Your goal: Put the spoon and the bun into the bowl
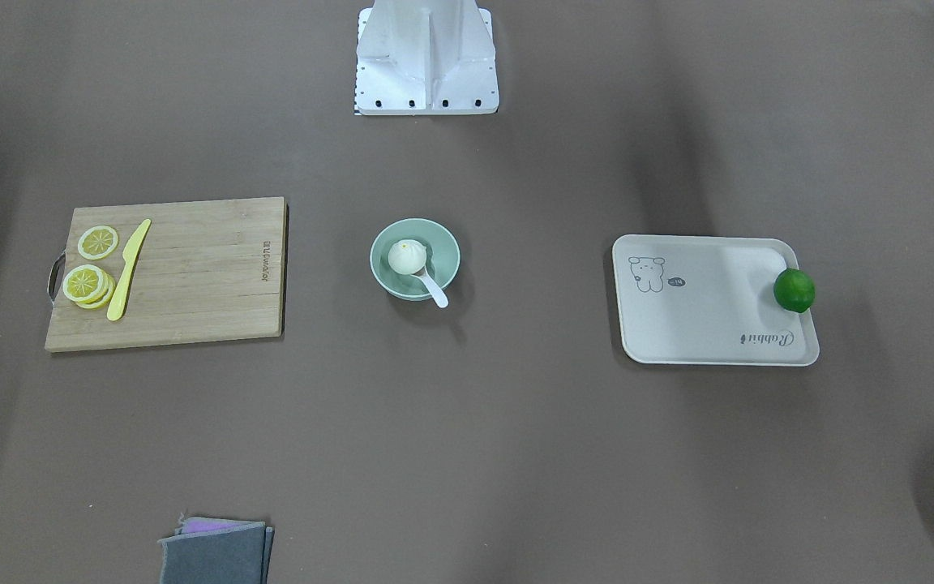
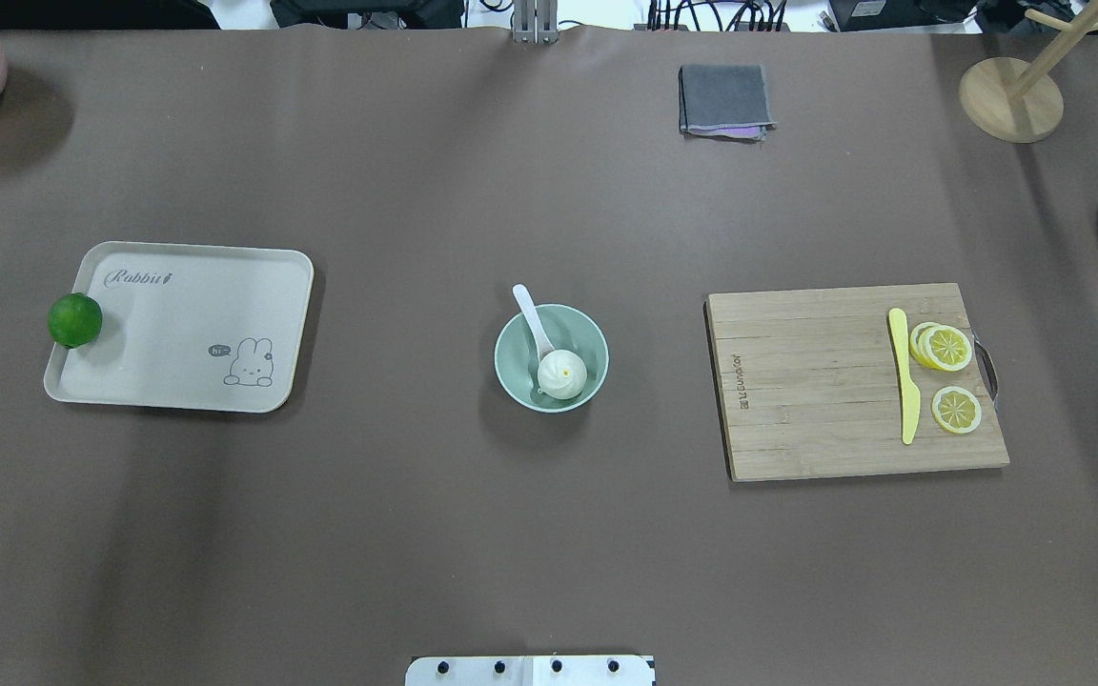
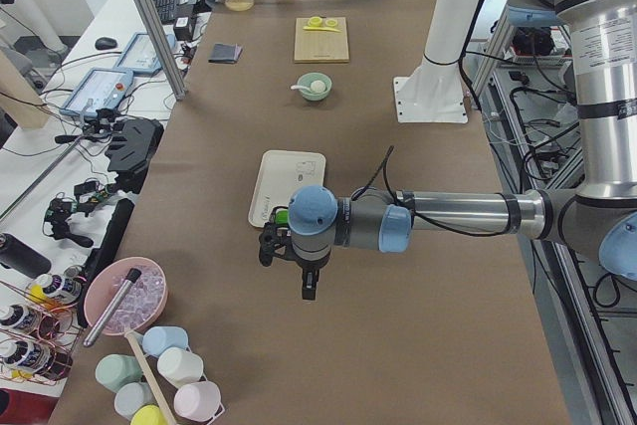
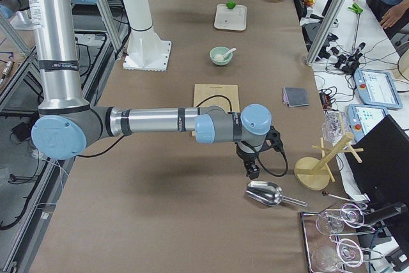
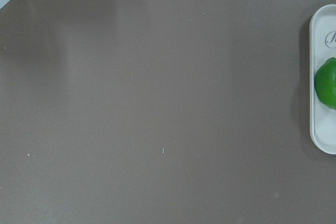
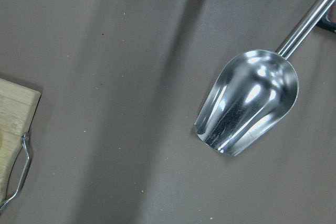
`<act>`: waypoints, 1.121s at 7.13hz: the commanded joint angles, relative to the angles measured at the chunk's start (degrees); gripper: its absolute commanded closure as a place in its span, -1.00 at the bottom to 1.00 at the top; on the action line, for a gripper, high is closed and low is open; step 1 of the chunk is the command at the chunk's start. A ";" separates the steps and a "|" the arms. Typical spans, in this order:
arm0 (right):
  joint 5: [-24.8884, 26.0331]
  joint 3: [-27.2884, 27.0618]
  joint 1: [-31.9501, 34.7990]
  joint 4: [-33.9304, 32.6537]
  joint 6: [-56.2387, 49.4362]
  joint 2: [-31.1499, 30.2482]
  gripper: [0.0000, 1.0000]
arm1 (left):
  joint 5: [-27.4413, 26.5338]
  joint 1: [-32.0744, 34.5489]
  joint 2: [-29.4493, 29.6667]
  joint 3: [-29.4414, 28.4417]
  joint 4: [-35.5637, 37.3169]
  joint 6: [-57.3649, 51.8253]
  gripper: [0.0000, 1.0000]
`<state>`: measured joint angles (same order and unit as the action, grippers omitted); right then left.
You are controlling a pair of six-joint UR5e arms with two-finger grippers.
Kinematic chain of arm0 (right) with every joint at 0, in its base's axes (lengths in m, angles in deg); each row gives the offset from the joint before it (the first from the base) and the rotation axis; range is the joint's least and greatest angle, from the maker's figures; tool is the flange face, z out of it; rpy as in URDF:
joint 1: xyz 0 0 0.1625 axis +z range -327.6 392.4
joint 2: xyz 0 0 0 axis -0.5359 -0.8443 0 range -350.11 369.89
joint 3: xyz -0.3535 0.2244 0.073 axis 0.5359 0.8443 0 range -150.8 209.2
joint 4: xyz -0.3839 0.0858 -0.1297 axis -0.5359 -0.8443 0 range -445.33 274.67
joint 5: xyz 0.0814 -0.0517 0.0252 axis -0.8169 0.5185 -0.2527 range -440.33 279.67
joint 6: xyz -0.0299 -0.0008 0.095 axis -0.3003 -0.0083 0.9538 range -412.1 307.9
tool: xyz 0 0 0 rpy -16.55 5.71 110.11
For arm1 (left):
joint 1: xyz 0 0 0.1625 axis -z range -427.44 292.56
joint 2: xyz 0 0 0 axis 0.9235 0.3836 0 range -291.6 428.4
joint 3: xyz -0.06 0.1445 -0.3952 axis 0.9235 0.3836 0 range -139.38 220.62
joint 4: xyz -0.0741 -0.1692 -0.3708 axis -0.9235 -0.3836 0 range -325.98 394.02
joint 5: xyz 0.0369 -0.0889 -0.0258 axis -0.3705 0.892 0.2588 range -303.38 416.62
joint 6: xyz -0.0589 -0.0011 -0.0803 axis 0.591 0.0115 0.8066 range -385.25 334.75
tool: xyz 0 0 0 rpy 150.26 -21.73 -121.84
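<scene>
The mint-green bowl (image 2: 589,335) stands at the table's middle. The white bun (image 2: 562,373) lies inside it. The white spoon (image 2: 530,314) rests with its scoop in the bowl beside the bun and its handle over the rim. They also show in the front-facing view: bowl (image 1: 445,251), bun (image 1: 405,255), spoon (image 1: 435,291). My left gripper (image 3: 310,289) hangs over bare table beyond the tray's end, far from the bowl. My right gripper (image 4: 252,171) hangs near a metal scoop, far from the bowl. I cannot tell whether either is open or shut.
A beige tray (image 2: 187,324) with a green lime (image 2: 74,320) on its edge lies to the left. A wooden cutting board (image 2: 816,381) holds lemon slices (image 2: 945,349) and a yellow knife (image 2: 906,386). A folded cloth (image 2: 723,100) lies at the back, just right of the middle; a metal scoop (image 6: 247,103) and a wooden stand (image 2: 1011,95) lie far right.
</scene>
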<state>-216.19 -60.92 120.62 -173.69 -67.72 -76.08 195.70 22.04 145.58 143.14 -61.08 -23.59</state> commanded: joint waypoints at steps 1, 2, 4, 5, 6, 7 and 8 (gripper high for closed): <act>0.32 -0.31 0.11 0.03 -0.11 -0.34 -1.00 | -0.04 0.08 -0.45 0.31 0.00 0.02 -0.98; 0.41 -0.75 0.29 0.03 -0.11 -0.69 -1.00 | -0.04 0.08 -0.45 0.31 0.00 0.02 -0.98; 0.50 -0.84 0.29 0.03 -0.11 -0.69 -1.00 | -0.04 -0.01 -0.36 0.22 0.00 0.02 -0.97; 0.41 -0.93 0.55 0.03 -0.20 -0.78 -1.00 | 0.04 0.08 -0.45 0.31 0.00 0.02 -0.98; 0.33 -1.10 0.55 0.03 -0.20 -1.13 -1.00 | -0.04 0.08 -0.36 0.23 0.00 0.02 -0.97; -0.02 -1.11 0.47 0.03 -0.11 -1.22 -1.00 | -0.04 0.08 -0.36 0.22 0.00 0.02 -0.97; -0.29 -1.11 0.55 0.03 -0.11 -1.22 -1.00 | 0.04 0.08 -0.45 0.22 0.00 0.02 -0.98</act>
